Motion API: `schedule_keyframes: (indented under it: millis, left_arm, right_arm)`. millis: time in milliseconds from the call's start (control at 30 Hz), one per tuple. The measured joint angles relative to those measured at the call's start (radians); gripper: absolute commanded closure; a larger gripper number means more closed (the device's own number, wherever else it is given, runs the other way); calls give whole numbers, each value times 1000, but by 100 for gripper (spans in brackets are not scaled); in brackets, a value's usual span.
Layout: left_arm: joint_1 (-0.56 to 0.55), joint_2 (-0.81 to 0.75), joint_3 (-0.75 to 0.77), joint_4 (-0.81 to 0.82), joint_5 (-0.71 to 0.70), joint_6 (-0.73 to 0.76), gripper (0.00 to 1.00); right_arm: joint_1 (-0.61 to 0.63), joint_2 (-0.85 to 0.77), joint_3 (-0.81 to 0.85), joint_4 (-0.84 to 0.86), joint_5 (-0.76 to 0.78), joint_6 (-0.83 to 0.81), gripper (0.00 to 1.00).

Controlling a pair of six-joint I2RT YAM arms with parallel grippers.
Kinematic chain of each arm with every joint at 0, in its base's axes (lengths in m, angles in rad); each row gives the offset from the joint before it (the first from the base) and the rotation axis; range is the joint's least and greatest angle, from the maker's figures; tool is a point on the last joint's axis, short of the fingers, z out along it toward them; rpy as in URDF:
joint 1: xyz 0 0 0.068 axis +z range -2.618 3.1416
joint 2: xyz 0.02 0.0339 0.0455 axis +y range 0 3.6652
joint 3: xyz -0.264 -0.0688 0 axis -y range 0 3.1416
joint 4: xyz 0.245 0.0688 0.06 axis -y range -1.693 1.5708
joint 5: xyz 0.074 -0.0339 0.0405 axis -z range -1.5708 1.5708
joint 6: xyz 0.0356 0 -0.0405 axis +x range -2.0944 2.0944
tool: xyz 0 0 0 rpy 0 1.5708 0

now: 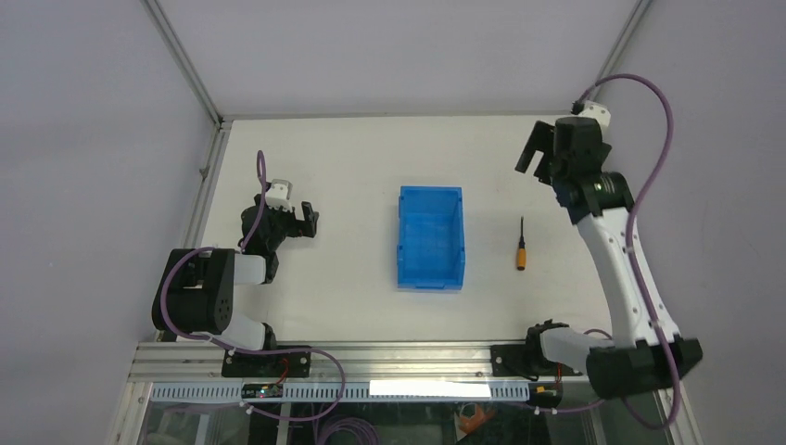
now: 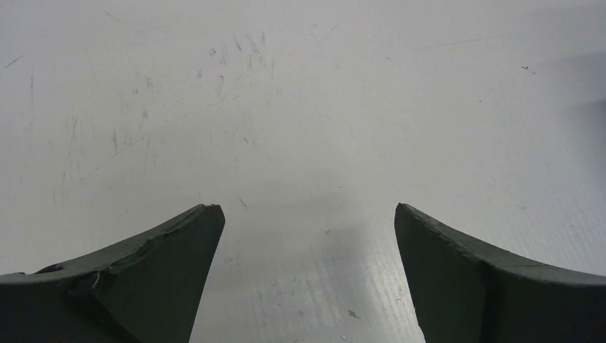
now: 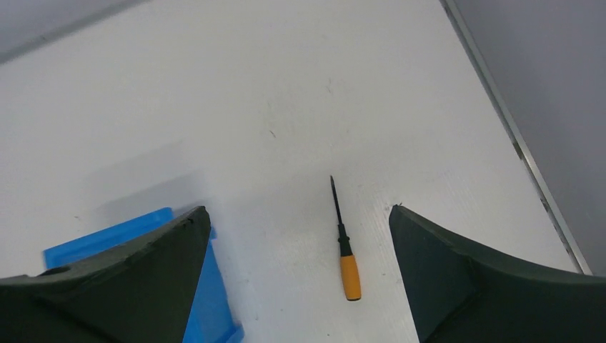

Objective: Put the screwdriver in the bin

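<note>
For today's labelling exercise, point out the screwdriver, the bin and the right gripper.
screwdriver [image 3: 349, 273], right wrist view, orange handle.
bin [image 1: 430, 192], top view, far rim.
right gripper [image 1: 534, 169], top view, between its fingertips.

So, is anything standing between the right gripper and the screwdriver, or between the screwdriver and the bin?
Nothing visible does. The right gripper is open above the table, and the screwdriver lies alone on bare surface beside the bin. Only the bin's own wall would need to be cleared.

screwdriver [image 1: 522, 245] flat, right of bin [image 1: 431, 237], apart | right end effector [image 1: 537, 167] empty, beyond screwdriver
</note>
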Motion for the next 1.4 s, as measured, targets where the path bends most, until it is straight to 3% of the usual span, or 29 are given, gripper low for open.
schedule_keyframes:
  millis: [133,267,600,667,833,867,1133,1400]
  left_arm:
    - [0,0,0,0,0,0,1]
    - [0,0,0,0,0,0,1]
    - [0,0,0,0,0,0,1]
    - [0,0,0,0,0,0,1]
    - [0,0,0,0,0,0,1]
    - [0,0,0,0,0,0,1]
    - [0,0,0,0,0,0,1]
    - [0,0,0,0,0,0,1]
  right_arm:
    - [-83,258,79,-121,-93,-17,3]
    - [-143,458,-19,-184,-211,-35,15]
    - [-232,624,-217,-138,-393,-55,42]
    - [-234,649,-224,-120,-407,-61,50]
    - [-234,675,-220,-122,-412,-86,96]
    - [-235,675,-218,-125,-414,-89,100]
    - [-233,650,-183,-171,-411,-95,100]
    - [-151,409,-53,-291,-365,-59,100]
